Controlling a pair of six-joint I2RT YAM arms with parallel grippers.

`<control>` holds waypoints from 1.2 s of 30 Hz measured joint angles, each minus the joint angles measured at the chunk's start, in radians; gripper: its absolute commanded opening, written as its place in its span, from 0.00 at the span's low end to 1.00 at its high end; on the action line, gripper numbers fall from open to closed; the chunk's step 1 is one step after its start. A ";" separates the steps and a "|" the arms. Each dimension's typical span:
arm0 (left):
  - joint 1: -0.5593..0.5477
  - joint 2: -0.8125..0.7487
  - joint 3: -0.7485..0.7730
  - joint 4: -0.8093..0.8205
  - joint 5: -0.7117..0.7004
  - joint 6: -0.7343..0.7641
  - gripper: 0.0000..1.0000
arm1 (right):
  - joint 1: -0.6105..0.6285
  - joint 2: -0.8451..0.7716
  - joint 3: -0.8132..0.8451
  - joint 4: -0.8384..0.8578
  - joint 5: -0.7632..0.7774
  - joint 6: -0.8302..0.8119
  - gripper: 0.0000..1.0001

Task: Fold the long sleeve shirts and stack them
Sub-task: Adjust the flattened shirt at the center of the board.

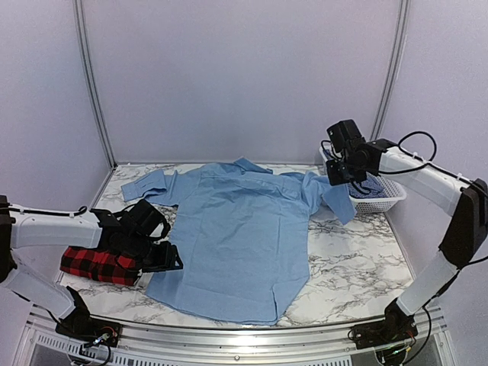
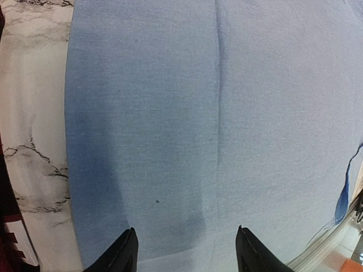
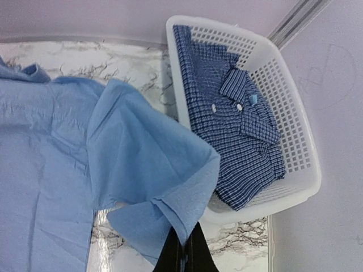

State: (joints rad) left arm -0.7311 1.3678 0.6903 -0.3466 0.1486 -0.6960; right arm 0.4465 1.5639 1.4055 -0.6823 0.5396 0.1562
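The light blue long sleeve shirt (image 1: 236, 229) lies spread flat on the marble table, collar toward the back. Its right sleeve (image 1: 333, 197) is lifted off the table, and my right gripper (image 1: 341, 174) is shut on the sleeve's end. In the right wrist view the sleeve cloth (image 3: 153, 170) hangs pinched in the right gripper (image 3: 185, 226). My left gripper (image 1: 171, 259) hovers open over the shirt's lower left part; in the left wrist view the left gripper (image 2: 185, 229) has only blue cloth (image 2: 198, 113) below it. The red-and-black plaid shirt (image 1: 99, 264) lies folded at the left, partly under the left arm.
A white plastic basket (image 1: 385, 200) stands at the back right, holding a blue checked shirt (image 3: 238, 124); its rim (image 3: 306, 170) is right beside the lifted sleeve. Bare marble (image 1: 351, 267) shows to the right of the shirt. Walls close in the back and sides.
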 measured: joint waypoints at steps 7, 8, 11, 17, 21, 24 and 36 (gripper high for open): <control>0.000 0.000 0.000 0.000 0.000 0.000 0.61 | 0.127 0.016 -0.201 -0.059 -0.089 0.026 0.04; 0.000 0.000 0.002 0.000 0.001 0.000 0.61 | 0.144 0.016 -0.227 -0.062 -0.101 0.033 0.08; 0.000 0.007 0.014 -0.003 0.001 0.001 0.61 | 0.186 -0.003 -0.325 -0.056 -0.165 0.059 0.25; 0.000 0.038 0.072 -0.004 0.000 0.008 0.61 | 0.187 -0.091 -0.394 -0.053 -0.254 0.090 0.52; 0.010 0.079 0.152 -0.013 -0.004 0.024 0.61 | 0.177 -0.123 -0.330 0.005 -0.300 0.104 0.51; 0.045 0.128 0.260 -0.026 -0.012 0.051 0.61 | 0.153 -0.100 -0.253 0.087 -0.327 0.108 0.47; 0.171 0.519 0.861 0.013 -0.182 0.277 0.61 | 0.021 0.351 0.097 0.422 -0.375 0.048 0.47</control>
State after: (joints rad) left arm -0.5602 1.8870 1.5513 -0.3340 -0.0334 -0.4187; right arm 0.4671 1.9144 1.5024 -0.2600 0.1646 0.2039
